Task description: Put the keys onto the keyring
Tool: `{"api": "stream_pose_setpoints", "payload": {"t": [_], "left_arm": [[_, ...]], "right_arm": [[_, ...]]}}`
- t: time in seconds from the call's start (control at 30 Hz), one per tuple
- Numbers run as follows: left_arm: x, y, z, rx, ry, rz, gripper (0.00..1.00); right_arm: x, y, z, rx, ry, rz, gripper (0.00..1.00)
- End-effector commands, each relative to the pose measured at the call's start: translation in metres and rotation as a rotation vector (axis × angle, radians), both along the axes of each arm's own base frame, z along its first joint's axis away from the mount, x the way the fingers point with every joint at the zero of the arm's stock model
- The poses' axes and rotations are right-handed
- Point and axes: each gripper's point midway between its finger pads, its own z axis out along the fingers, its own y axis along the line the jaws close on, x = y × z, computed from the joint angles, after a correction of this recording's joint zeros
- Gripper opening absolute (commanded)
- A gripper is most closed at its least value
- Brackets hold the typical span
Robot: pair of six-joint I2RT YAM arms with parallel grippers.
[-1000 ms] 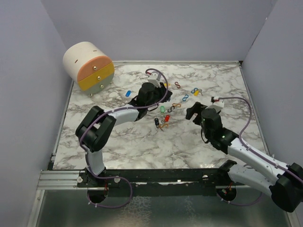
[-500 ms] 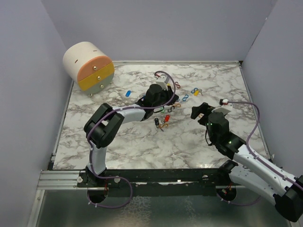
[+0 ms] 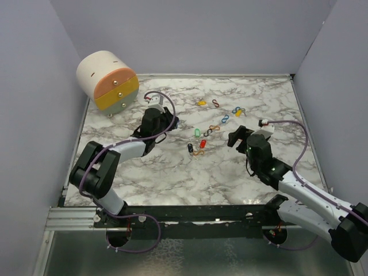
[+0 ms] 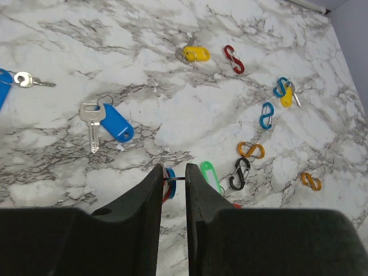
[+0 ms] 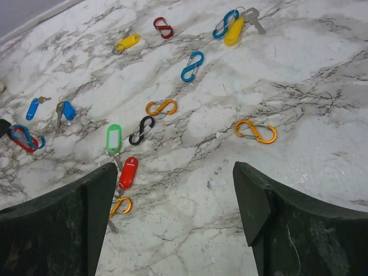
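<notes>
My left gripper [image 4: 173,168] is shut on the thin wire of a blue and red clip [image 4: 168,184], low over the marble; in the top view it [image 3: 168,119] is left of the cluster. The same clip shows in the right wrist view [image 5: 23,138]. Key tags lie loose: a blue one with a key [image 4: 115,123], a yellow one [image 4: 195,53], a green one [image 4: 210,172], a red one [image 5: 129,171], a black one [image 3: 190,148]. My right gripper [image 5: 172,172] is open and empty, hovering right of the cluster [image 3: 237,137].
S-shaped clips lie scattered: red [image 4: 233,58], blue [image 4: 266,115], orange [image 4: 251,150], black [image 4: 239,173], orange [image 5: 255,131]. A blue clip with a yellow tag [image 5: 233,26] lies at the back. A round drawer unit [image 3: 108,80] stands at the back left. Walls enclose the table.
My left gripper has swung left, away from the middle of the cluster, with the clip in it. My right gripper shifted slightly and stays open.
</notes>
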Motion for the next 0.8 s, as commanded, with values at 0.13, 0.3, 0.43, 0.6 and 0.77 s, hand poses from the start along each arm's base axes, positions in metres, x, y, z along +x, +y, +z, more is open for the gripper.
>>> {"api": "stream_pose_setpoints", "payload": {"t": [0.13,0.3,0.43,0.6,0.77], "left_arm": [[0.007,0.061,0.012,0.048,-0.039,0.136,0.04],[0.013,0.085,0.002,0.064,-0.015,0.185,0.04],[0.016,0.098,-0.006,0.074,0.008,0.213,0.11],[0.019,0.107,-0.012,0.091,0.026,0.235,0.41],[0.020,0.111,-0.012,0.100,0.026,0.244,0.53]], "right_arm": [[0.007,0.013,0.005,-0.008,-0.014,0.059,0.82],[0.010,0.016,0.001,-0.027,-0.004,0.071,0.82],[0.011,0.018,0.000,-0.028,0.000,0.080,0.82],[0.012,0.021,-0.003,-0.028,0.008,0.088,0.82],[0.013,0.022,-0.006,-0.031,0.012,0.088,0.82]]}}
